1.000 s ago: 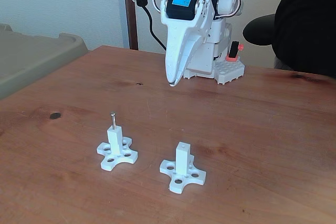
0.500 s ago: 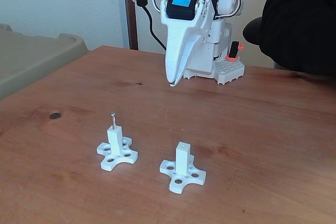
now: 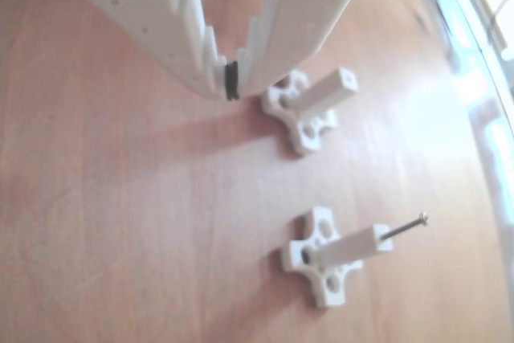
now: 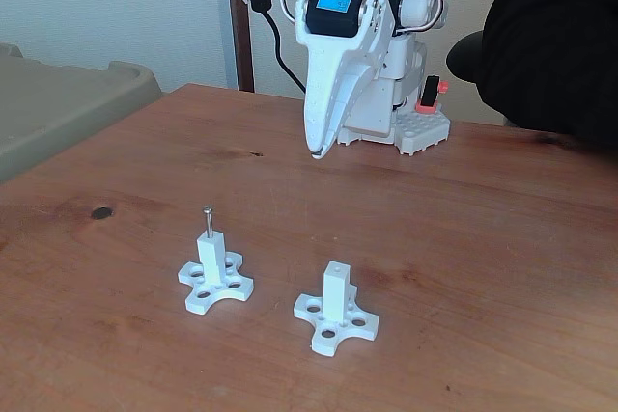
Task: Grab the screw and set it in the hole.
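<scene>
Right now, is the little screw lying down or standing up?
Standing up. The screw pokes straight up out of the top of the left post in the fixed view, head on top. The pincer hangs apart from it.

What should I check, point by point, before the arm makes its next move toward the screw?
1. Gripper empty: ok, nothing is between the fingertips, which look shut.
2. Screw reachable: ok, it stands upright in the left post in the fixed view, head free above.
3. Hole in the right post clear: ok, nothing in it.
4. Both posts upright on the table: ok.
5. Path from gripper to screw free: ok, bare wood between.
6. Dark sleeve at the table's right edge keeps clear: cannot tell.
</scene>
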Controlling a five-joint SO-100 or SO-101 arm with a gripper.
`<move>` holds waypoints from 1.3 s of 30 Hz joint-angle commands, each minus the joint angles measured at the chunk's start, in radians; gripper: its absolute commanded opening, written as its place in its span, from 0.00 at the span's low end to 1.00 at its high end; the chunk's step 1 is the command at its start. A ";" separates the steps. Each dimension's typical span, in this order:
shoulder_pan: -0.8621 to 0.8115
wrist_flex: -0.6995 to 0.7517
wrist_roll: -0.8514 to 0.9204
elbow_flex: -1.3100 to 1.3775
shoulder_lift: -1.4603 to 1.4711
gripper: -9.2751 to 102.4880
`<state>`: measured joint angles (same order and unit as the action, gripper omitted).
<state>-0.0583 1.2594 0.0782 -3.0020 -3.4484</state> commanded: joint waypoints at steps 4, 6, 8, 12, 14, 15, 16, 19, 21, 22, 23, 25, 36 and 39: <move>-0.002 0.061 0.018 0.005 -0.018 0.04; -0.003 0.054 0.025 0.005 -0.015 0.04; -0.005 0.029 0.037 0.003 0.002 0.04; -0.008 -0.006 0.041 0.043 0.080 0.04; -0.008 -0.009 0.035 0.081 0.124 0.04; -0.008 -0.011 0.034 0.103 0.146 0.04; -0.008 -0.014 0.031 0.124 0.172 0.04; -0.009 -0.028 0.020 0.199 0.275 0.04; -0.014 -0.040 0.006 0.253 0.354 0.04; -0.017 -0.046 0.002 0.279 0.397 0.04; -0.021 -0.055 -0.003 0.308 0.445 0.04; -0.035 -0.077 -0.014 0.368 0.538 0.04; -0.040 -0.067 -0.044 0.658 0.848 0.04; -0.040 -0.031 -0.049 0.758 0.963 0.05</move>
<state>-0.1043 1.2026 0.0322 -2.4268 -2.5924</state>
